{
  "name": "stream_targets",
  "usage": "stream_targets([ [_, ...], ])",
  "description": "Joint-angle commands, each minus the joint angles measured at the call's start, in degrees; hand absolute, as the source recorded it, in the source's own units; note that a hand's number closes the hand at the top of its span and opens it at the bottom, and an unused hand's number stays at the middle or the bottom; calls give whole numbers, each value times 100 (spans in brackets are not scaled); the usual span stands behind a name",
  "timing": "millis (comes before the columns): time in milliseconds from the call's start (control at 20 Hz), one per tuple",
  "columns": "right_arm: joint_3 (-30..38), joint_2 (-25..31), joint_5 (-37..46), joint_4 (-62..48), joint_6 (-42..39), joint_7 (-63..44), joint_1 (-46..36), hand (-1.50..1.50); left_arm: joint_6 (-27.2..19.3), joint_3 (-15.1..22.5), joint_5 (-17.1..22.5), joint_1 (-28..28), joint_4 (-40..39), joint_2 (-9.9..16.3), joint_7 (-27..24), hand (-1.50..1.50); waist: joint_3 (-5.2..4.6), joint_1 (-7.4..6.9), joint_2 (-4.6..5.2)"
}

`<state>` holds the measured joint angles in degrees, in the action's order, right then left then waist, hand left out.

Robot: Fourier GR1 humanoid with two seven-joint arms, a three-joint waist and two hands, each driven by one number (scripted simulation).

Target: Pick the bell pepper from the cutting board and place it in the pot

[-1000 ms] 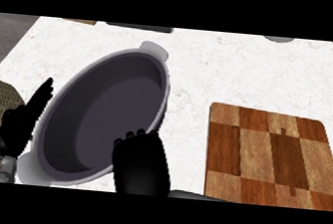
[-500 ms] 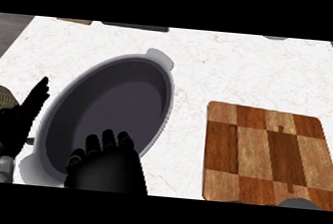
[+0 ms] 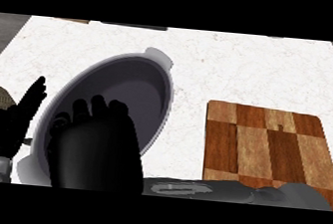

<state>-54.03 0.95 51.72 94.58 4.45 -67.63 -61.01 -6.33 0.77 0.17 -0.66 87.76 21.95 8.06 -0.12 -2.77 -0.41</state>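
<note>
The right hand (image 3: 96,148) hangs over the oval grey metal pot (image 3: 139,81), fingers curled; no bell pepper shows. The left hand (image 3: 13,120) rests open at the pot's left. The checkered wooden cutting board (image 3: 266,142) lies right, on white marble counter (image 3: 240,65).

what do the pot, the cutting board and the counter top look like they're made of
The pot looks like metal: a pale grey rim and handle with a soft sheen, and a dark, smooth inside. The cutting board looks like wood, in blocks of lighter and darker brown with visible grain. The counter top looks like white stone, perhaps marble, going by its faint grey veining.
</note>
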Motion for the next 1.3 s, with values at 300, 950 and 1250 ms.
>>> stream_targets([
  [300, 755, -92, -558, -1634, 896, -124, -865, 150, 1, -3, -76, 403, 230, -74, -137, 0, 2, -9, 50],
  [950, 958, -95, -1737, -4884, 1993, 2434, -1132, 150, 119, -205, -121, -130, -312, -62, -159, 0, 1, -42, 137],
  [1250, 808, -95, -2889, -4929, 2702, 2620, -793, -150, 142, -157, -169, -275, -417, -142, -288, 0, 0, -196, 162],
])
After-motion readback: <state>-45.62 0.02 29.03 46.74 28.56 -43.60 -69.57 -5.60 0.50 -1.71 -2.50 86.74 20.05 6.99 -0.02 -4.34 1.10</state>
